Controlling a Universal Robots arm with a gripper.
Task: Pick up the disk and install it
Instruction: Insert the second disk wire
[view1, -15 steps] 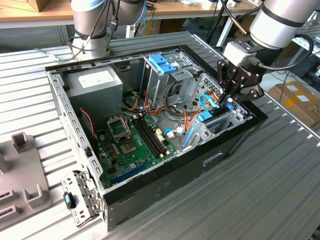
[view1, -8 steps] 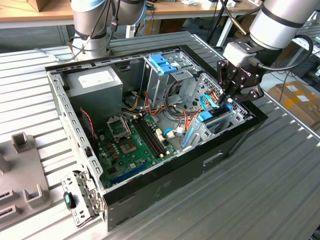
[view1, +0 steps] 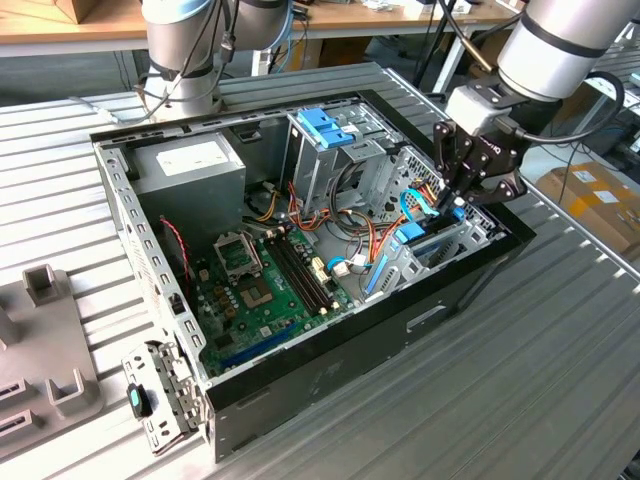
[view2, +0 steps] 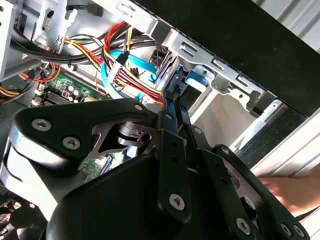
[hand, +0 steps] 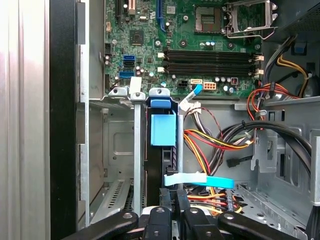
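Observation:
The disk stands on edge in a metal bay of the open computer case, at the end on the exterior view's right. Blue plastic tabs sit at the ends of its dark upturned side. In the exterior view the disk shows as a dark strip with blue tabs at its ends, just under my gripper. Both wrist views show the gripper with its fingers close together, shut, the tips on the disk's upper end. The disk's label is hidden.
A motherboard, a grey power-supply box and a drive cage topped by a blue bracket fill the case. Coloured cables crowd beside the bay. A person's hand rests outside the case wall. Grey fixtures lie on the table.

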